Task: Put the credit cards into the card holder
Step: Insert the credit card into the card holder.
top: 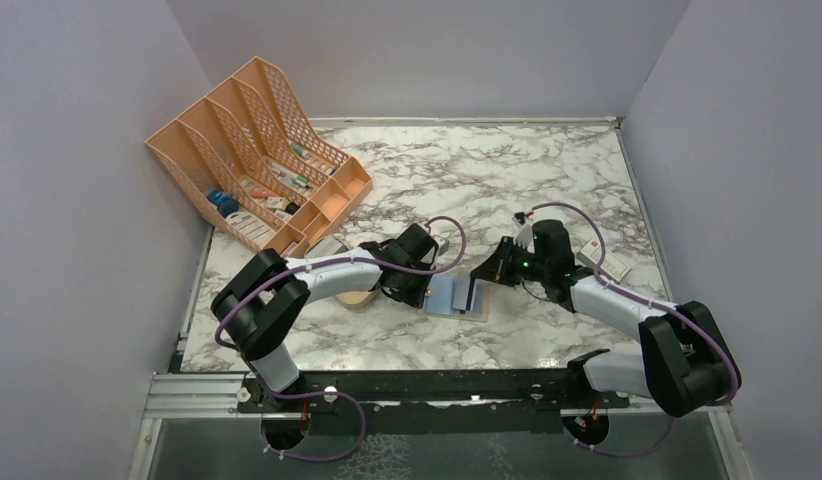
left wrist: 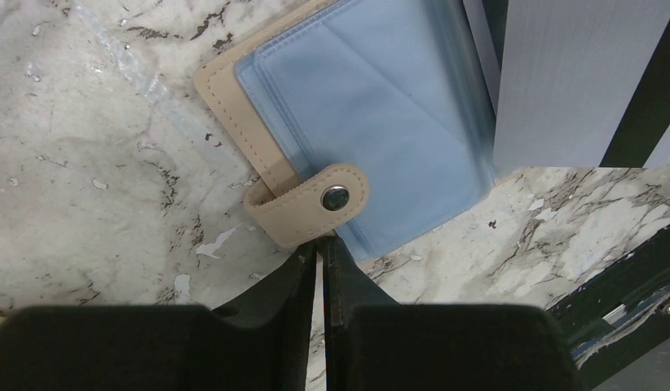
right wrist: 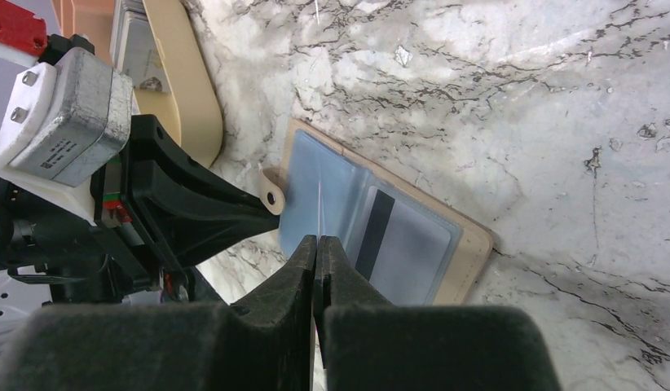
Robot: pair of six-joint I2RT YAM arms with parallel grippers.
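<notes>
card holder [left wrist: 381, 122] is lying open on the marble desk [top: 547, 180], blue pockets up, right between the two claws. left claw [left wrist: 319, 244] has its tips right at the holder's snap tab [left wrist: 315, 204], fingers almost together with just a sliver of gap. honestly can't tell if it's pinching the tab or only touching it. right claw [right wrist: 317, 240] is clenched on a credit card [left wrist: 572, 81], held upright on edge over the holder's pockets, so from its own wrist cam it's only a thin line running out past the tips. a card with a dark stripe [right wrist: 409, 248] sits in the pocket on the side of the right claw away from the tab. beige dish [right wrist: 185, 90] is just behind the left claw.
</notes>
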